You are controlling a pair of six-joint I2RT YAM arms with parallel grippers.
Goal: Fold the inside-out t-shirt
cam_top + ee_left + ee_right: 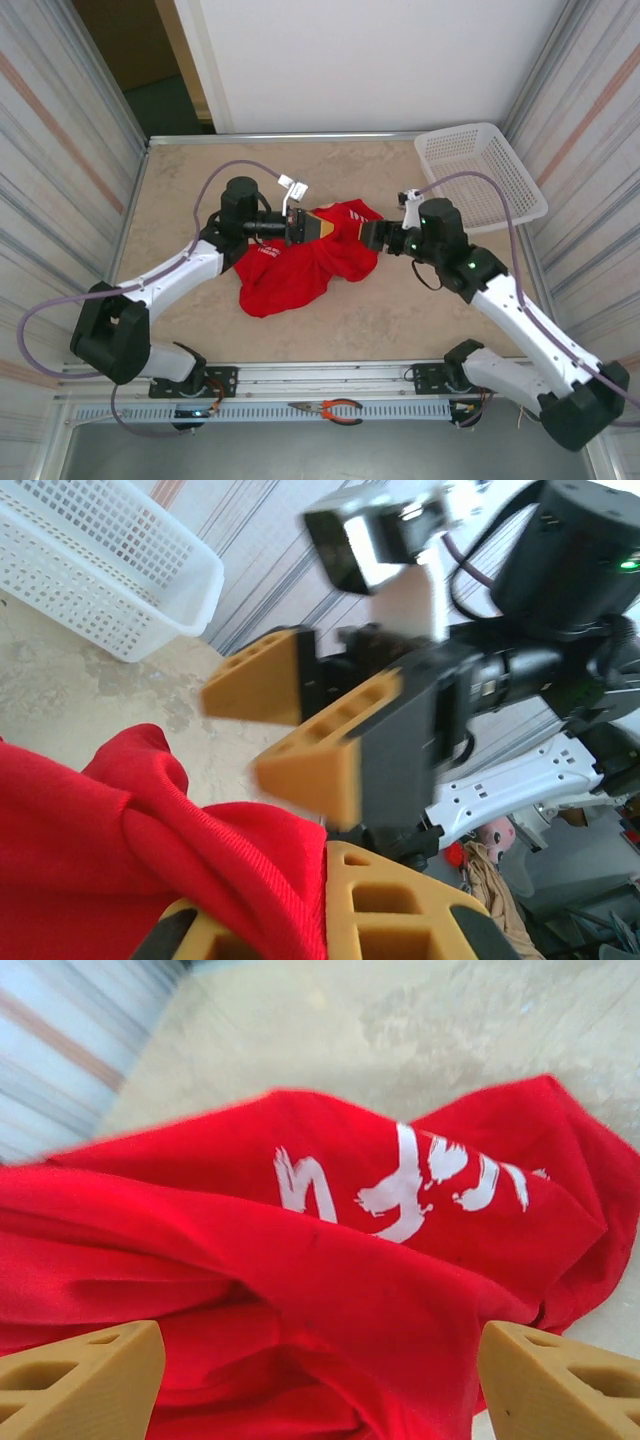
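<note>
**Top external.** The inside-out t-shirt lies in a crumpled red heap mid-table, between the two arms. The left gripper sits at the heap's far upper edge. The right gripper faces it from the other side, near the cloth's right fringe. The two heads are close together. A white basket stands at the far right corner, well apart from the shirt. Pliers lie on the front rail.

**Left wrist.** The left fingers are closed together on a ridge of red cloth, which bunches up beside them. Which part of the garment this is, hem or sleeve, I cannot tell because the fold hides it. Directly ahead, the right gripper has its jaws standing apart with nothing between them.

**Right wrist.** The right fingers are spread wide at the bottom corners, over the shirt but not clamped on it. White lettering shows on one exposed panel. The layers below are deeply creased.

**Risks, as judged.**
- The heads are near enough that a careless advance by the right arm could knock the left fingers.
- If the right jaws close here, they may pinch several layers at once, so a pull would drag the heap instead of spreading it.
- The left pinch looks thin, so tension could let the cloth slip or twist.
</note>
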